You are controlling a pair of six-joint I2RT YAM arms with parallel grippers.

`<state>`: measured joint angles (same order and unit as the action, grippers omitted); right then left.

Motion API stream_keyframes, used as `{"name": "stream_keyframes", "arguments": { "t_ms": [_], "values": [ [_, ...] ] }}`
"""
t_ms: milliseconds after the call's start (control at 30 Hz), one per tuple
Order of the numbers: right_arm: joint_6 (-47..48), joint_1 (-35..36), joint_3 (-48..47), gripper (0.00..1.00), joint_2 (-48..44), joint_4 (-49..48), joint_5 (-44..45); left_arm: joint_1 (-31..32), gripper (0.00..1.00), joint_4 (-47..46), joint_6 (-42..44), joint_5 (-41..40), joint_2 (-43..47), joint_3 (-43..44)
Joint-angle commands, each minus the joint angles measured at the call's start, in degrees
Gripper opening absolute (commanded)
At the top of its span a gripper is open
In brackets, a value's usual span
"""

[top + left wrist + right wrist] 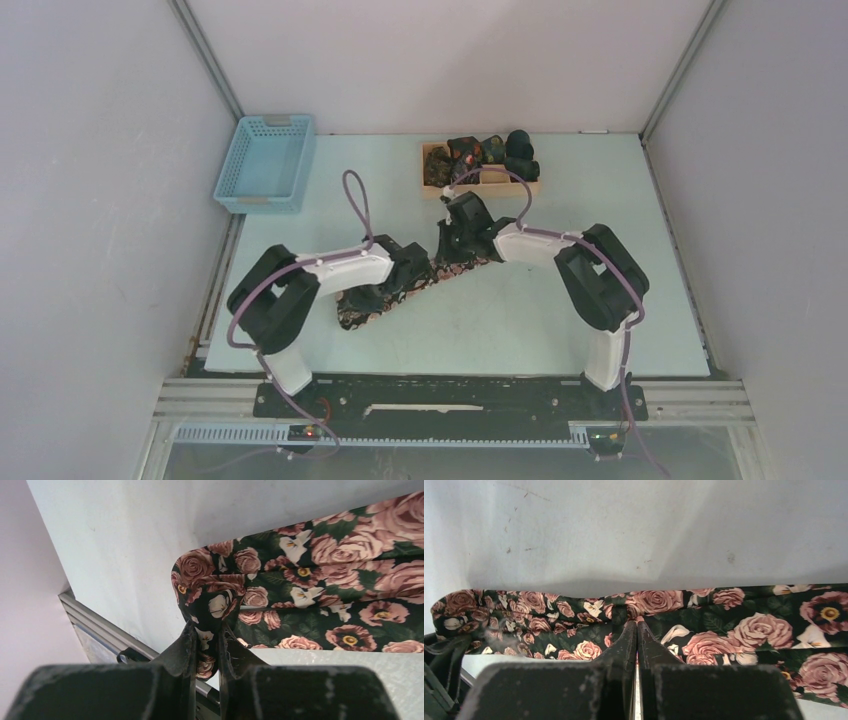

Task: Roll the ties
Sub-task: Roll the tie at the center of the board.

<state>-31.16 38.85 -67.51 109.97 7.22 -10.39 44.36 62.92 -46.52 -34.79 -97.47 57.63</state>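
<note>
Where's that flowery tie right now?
Overhead, the tie lies mid-table, stretched between the left gripper and right gripper, both pinching it, in front of the wooden tray.

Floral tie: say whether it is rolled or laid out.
Laid out, not rolled: the tie lies stretched along the table, one end folded in the left gripper.

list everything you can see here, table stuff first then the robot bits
floral tie: one, dark with pink roses, lying unrolled across the middle of the table
rolled ties: several, dark multicoloured, exact count unclear, in the wooden tray
wooden tray: one, light wood, far edge, right of centre
basket: one, light blue, far-left corner
table: one, pale greenish white
left claw: one, black, shut on a fold of the floral tie
right claw: one, black, shut on the floral tie's edge
</note>
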Motion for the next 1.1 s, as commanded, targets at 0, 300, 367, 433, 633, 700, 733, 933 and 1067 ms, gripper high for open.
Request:
{"name": "stream_keyframes", "arguments": {
  "t_ms": [0,300,367,433,633,700,733,933,1067],
  "values": [
    [-1.78,-1.32,0.64,0.0,-3.36,-0.24,2.86,1.47,0.0,1.91,-0.99,-2.99,-3.93,3.81],
    [-2.42,-2.61,1.51,0.0,-4.53,-0.26,3.53,2.63,0.03,2.05,-0.67,-0.42,-10.4,8.03],
    [-2.36,-2.62,1.5,0.0,-4.62,-0.21,3.49,2.82,0.07,1.97,-0.67,0.46,-11.58,9.03],
    [-2.42,-2.59,1.53,0.0,-4.76,-0.28,3.45,3.01,0.14,1.75,-0.46,1.24,-12.59,9.86],
    [-2.31,-2.71,1.94,0.0,-5.25,-0.57,3.54,3.03,0.31,0.5,0.45,3.82,-14.25,11.06],
    [-2.28,-2.79,2.15,0.0,-5.49,-0.72,3.45,3.06,0.35,-0.49,0.72,5.08,-13.27,11.01],
    [-2.16,-2.83,2.12,0.0,-5.59,-0.77,3.37,3.04,0.37,-0.83,0.81,5.48,-12.7,11.06],
    [-1.69,-2.77,2.16,0.0,-6.25,-1.48,2.33,3.09,0.45,-1.15,1.15,6.22,-8.81,11.7],
    [-0.83,-1.92,2.12,0.0,-7.04,-2.14,2.05,3.05,0.48,-0.65,1.09,5.75,-5.68,11.89]
  ]
}}
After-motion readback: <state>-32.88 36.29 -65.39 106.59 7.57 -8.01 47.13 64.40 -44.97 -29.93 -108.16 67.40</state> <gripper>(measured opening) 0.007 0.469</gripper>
